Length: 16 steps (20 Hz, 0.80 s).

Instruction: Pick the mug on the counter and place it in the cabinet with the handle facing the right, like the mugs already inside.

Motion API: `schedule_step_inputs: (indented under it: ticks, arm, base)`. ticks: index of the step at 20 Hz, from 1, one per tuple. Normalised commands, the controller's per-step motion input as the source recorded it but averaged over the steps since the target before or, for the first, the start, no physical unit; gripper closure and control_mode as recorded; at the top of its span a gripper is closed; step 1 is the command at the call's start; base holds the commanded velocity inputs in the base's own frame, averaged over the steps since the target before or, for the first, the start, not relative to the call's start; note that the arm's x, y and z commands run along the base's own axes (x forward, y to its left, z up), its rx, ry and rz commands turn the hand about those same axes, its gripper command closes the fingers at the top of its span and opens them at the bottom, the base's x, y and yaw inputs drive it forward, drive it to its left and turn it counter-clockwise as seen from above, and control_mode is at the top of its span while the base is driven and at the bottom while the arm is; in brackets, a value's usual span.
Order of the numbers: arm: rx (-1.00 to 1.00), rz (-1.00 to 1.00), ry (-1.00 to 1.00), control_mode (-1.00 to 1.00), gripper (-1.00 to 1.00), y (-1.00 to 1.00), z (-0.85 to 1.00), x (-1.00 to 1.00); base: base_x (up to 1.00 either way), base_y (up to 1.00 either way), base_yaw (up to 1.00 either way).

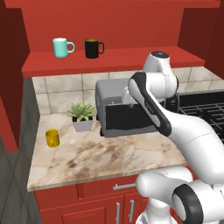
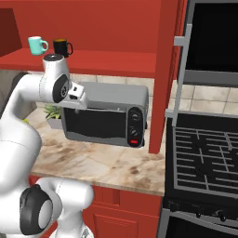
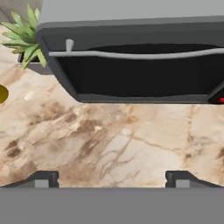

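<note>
While the hand (image 3: pixel 112 178) hangs spread, the mug (image 1: pixel 52 138) sits well left.

Glossy white, rounded arm (image 1: pixel 192 131) of thick tubular segments, with black bands and dark grey caps at the joints; its pincer (image 3: pixel 112 179) ends in two small dark fingertips

No text, label or number can be read anywhere

Base views flank the arm, sharing the counter (image 1: pixel 109 157), hand view looks down, seemingly close
</note>
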Motion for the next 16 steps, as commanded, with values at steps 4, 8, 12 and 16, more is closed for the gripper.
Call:
schedule_step_inputs:
  ticks: [4,8,12,16]
  arm:
    - [0.08,-0.08,-0.01,-1.00,-1.00,0.46,-0.27,0.00]
    - [0.05,-0.11,-0.07,-1.00,-1.00,0.38,-0.15,0.01]
    - [0.02,-0.12,-0.07,-1.00,-1.00,0.54,-0.17,0.13]
    - [0.03,-0.04,-0.03,-1.00,-1.00,0.49,-0.21,0.15]
  base:
    - [0.00,0.00,0.00]
    - [0.00,0.00,0.00]
    - [0.00,0.00,0.00]
    - [0.00,0.00,0.00]
